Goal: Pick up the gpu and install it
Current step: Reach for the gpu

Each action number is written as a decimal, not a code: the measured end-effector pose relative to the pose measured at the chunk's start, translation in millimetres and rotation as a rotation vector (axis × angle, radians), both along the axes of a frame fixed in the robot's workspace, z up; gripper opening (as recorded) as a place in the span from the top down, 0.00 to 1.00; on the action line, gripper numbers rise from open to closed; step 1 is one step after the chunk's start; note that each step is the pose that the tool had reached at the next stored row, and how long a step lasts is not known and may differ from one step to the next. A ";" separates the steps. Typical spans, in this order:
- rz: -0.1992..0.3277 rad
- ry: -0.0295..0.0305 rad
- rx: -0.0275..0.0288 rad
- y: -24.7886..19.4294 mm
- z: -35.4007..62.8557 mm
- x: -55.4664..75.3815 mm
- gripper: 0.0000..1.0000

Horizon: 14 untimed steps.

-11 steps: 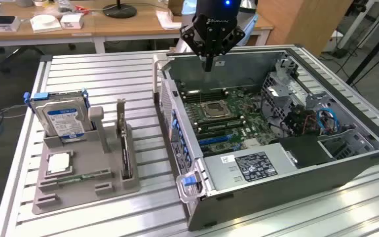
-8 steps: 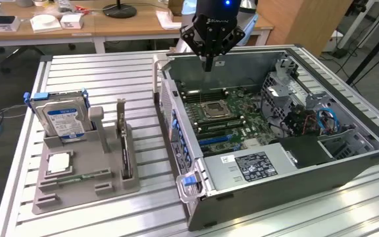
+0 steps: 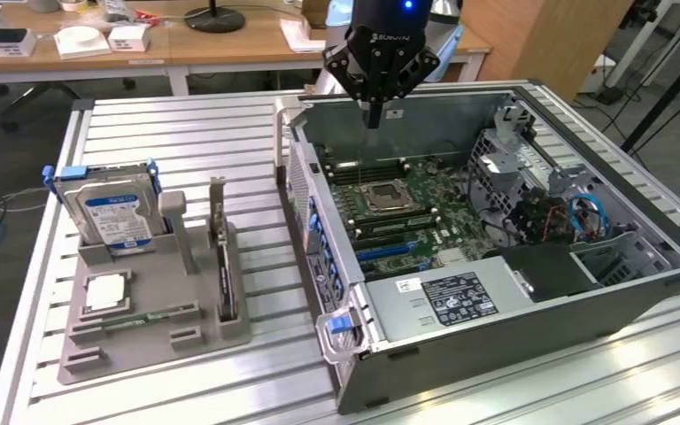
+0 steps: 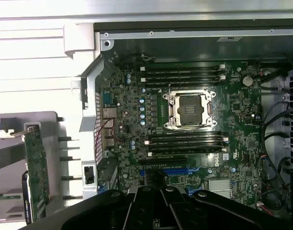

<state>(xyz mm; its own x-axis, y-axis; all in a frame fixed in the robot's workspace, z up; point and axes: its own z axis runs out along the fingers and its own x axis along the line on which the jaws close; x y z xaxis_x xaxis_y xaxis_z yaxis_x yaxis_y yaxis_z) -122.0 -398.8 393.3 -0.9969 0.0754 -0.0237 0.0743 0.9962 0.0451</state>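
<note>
On your slatted tabletop (image 3: 174,133) the open computer case (image 3: 623,292) lies on its side, motherboard (image 3: 393,208) facing up. Towards the exterior view's left, apart from the case, sits the grey holder (image 3: 139,341). The gpu (image 3: 220,266) stands on edge in one of its slots. Its long axis runs alongside the case's nearest wall, so you see little more than a thin blade with its bottom edge sunk in the slot. In the wrist view, both ends show clear of the hand's black body. Your hand (image 3: 372,119) hangs above the case's motherboard, fingers pressed together, holding nothing.
</note>
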 end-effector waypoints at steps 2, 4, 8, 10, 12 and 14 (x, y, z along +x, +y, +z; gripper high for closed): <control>0.000 0.0000 0.0000 0.0 0.0 0.0 0.89; 0.000 0.0000 0.0000 0.0 0.0 0.0 0.89; 0.000 0.0000 -0.0001 0.0 -0.1 0.0 0.89; 0.000 0.0000 -0.0001 0.0 -0.2 -0.1 0.89; 0.000 -0.0002 0.0003 0.0 -0.4 -2.9 0.89; 0.000 -0.0001 0.0000 0.0 -0.4 -4.5 0.89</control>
